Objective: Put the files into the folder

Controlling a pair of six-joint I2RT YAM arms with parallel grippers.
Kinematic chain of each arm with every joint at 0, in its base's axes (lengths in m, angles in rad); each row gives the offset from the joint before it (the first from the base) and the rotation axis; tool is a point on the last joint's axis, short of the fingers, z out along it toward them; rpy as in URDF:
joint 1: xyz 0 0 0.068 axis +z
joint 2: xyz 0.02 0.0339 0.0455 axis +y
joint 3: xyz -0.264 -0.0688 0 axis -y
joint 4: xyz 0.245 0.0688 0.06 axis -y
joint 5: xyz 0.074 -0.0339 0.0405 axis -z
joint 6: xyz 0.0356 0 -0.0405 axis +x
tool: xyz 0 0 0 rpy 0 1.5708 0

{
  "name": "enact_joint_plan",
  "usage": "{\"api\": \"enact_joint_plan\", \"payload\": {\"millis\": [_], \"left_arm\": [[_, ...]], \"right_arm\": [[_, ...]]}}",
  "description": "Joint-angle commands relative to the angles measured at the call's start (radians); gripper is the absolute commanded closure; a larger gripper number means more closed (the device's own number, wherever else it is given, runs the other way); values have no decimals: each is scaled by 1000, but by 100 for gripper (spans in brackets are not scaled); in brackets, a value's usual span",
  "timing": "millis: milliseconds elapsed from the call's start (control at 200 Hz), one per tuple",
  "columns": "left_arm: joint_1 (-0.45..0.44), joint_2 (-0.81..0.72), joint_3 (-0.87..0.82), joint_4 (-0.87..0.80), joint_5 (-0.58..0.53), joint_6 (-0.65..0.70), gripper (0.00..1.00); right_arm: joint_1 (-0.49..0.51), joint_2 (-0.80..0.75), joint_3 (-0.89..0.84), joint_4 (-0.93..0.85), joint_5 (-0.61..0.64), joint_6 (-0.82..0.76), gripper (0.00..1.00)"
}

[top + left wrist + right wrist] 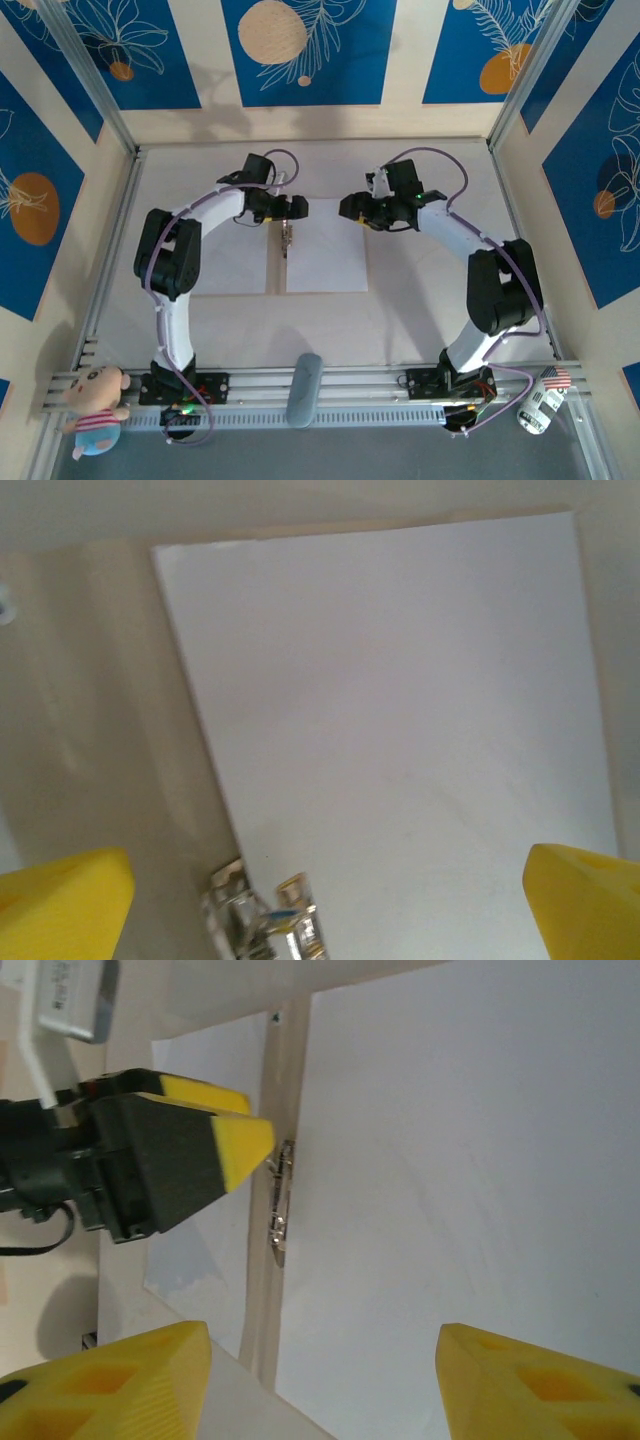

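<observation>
Pale counter [420,310] walled by blue leaf-print panels [310,50]: the folder [285,1060] lies open at its middle with a metal clip [280,1205] on the spine. One white file [325,250] lies on its right panel and the other file [235,262], I think, on the left. My left jaws hover spread wide over the clip, empty; my right jaws hang apart and empty near the right file's far edge.
</observation>
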Motion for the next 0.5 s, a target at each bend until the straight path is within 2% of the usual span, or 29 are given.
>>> {"api": "enact_joint_plan", "payload": {"millis": [0,285,495], "left_arm": [[9,14,39,39,123,54,0],[3,-61,-79,149,295,25,0],[-13,-158,-211,191,301,-25,0]], "right_arm": [[5,-46,-11,-32,-35,8,38],[5,-67,-9,-46,-31,4,38],[-3,-63,-19,-40,-20,6,36]]}}
